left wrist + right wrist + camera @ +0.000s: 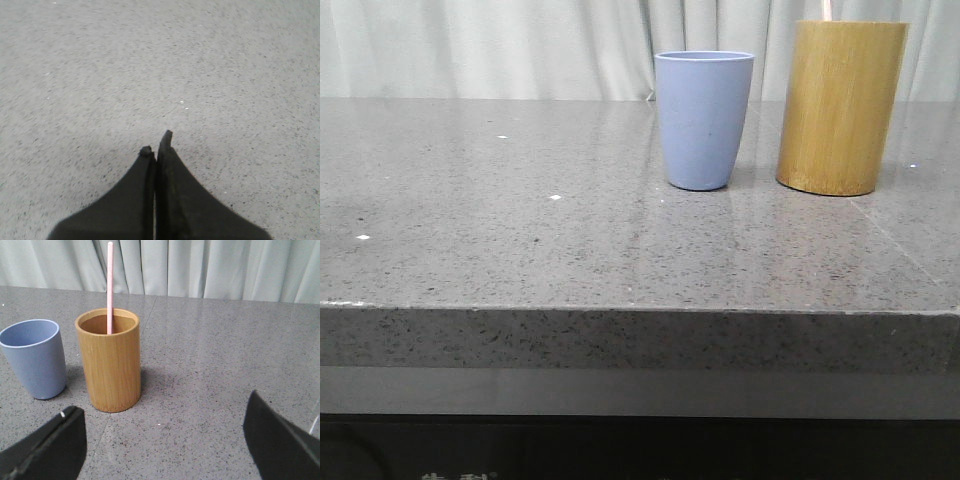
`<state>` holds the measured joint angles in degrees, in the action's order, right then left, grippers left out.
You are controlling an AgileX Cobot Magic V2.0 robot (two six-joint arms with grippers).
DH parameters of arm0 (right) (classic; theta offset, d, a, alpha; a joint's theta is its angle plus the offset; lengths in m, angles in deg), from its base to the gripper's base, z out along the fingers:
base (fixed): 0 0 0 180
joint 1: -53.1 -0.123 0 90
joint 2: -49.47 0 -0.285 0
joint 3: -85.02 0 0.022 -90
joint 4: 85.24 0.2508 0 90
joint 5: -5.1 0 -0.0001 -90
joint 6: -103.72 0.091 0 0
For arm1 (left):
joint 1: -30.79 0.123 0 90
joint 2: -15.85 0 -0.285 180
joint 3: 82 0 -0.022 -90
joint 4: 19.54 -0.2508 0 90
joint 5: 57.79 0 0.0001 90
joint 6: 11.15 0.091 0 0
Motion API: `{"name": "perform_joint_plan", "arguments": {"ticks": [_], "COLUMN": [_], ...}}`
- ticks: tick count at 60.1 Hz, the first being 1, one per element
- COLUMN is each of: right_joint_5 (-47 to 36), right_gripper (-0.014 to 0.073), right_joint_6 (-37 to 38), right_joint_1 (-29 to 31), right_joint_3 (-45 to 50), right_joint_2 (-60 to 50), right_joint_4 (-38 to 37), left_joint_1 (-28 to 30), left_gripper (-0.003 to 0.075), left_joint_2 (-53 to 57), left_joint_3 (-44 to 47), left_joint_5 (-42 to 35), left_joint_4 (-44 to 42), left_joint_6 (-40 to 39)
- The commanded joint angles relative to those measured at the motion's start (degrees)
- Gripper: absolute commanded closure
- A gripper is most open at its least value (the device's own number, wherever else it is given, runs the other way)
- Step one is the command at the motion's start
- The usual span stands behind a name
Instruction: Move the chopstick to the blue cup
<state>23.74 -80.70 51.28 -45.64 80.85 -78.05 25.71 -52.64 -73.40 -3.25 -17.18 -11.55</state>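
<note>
The thin, straight, pale pink chopstick (110, 285) stands upright inside the tall yellow-brown bamboo cylinder (110, 362), leaning against the far part of its inner wall, and its upper part rises well above the rim. In the front view only a short pink tip (827, 9) is seen above this cylinder (840, 105), at the top edge of the picture.

The matte light periwinkle-blue plastic cup (703, 118) stands upright on the grey speckled stone table (520, 220), just beside the bamboo cylinder – there is a small gap between them, they do not touch. In the front view the cup is to the left of the cylinder. In the right wrist view the inside of the blue cup (35, 357) has nothing in it as far as can be seen.

The right gripper (165, 440) has its two black fingers (50, 445) set wide apart, with nothing between them; it hangs above the table, on the near side of both containers and well apart from them.

The left gripper (157, 145) is over a bare part of the table – its two dark fingers (172, 190) are pressed together, tip beside tip, and hold nothing.

Behind the table hangs a pale pleated curtain (520, 45).
</note>
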Motion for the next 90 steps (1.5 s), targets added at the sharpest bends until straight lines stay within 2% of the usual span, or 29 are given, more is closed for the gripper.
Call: {"name": "perform_joint_plan", "arguments": {"ticks": [1,13,22,30,38,48,64,77,90], "right_joint_5": [-4.3,-4.6,-7.0,-10.6,-13.8,-14.7,-9.2,-8.4,-9.7], "right_gripper": [-0.005,-0.005,-0.005,-0.005,-0.005,-0.005,-0.005,-0.005,-0.005], "right_joint_6": [0.1,0.1,0.1,0.1,0.1,0.1,0.1,0.1,0.1], "right_joint_1": [0.4,0.4,0.4,0.4,0.3,0.2,-5.5,-8.8,-8.6], "right_joint_3": [-2.1,-2.1,-3.0,-6.9,-13.7,-27.8,-47.1,-54.3,-54.6], "right_joint_2": [0.8,1.5,5.7,13.7,23.9,39.9,58.2,66.0,68.4], "right_joint_4": [0.1,0.1,0.3,0.3,0.3,0.5,3.0,3.0,3.0], "left_joint_1": [0.7,0.7,0.7,0.7,0.7,0.7,0.7,0.7,0.7], "left_gripper": [0.0739,0.0739,0.0739,0.0739,0.0739,0.0739,0.0739,0.0739,0.0739], "left_joint_2": [9.2,28.9,41.2,48.1,50.2,50.2,50.2,50.2,50.2], "left_joint_3": [7.8,27.2,37.1,41.9,43.5,43.6,43.6,43.6,43.6], "left_joint_5": [-11.5,-26.4,-31.3,-32.2,-32.2,-32.2,-32.2,-32.2,-32.2], "left_joint_4": [1.6,1.7,1.7,1.7,1.7,1.7,1.7,1.7,1.7], "left_joint_6": [-0.6,-0.6,-0.6,-0.6,-0.6,-0.6,-0.6,-0.6,-0.6]}}
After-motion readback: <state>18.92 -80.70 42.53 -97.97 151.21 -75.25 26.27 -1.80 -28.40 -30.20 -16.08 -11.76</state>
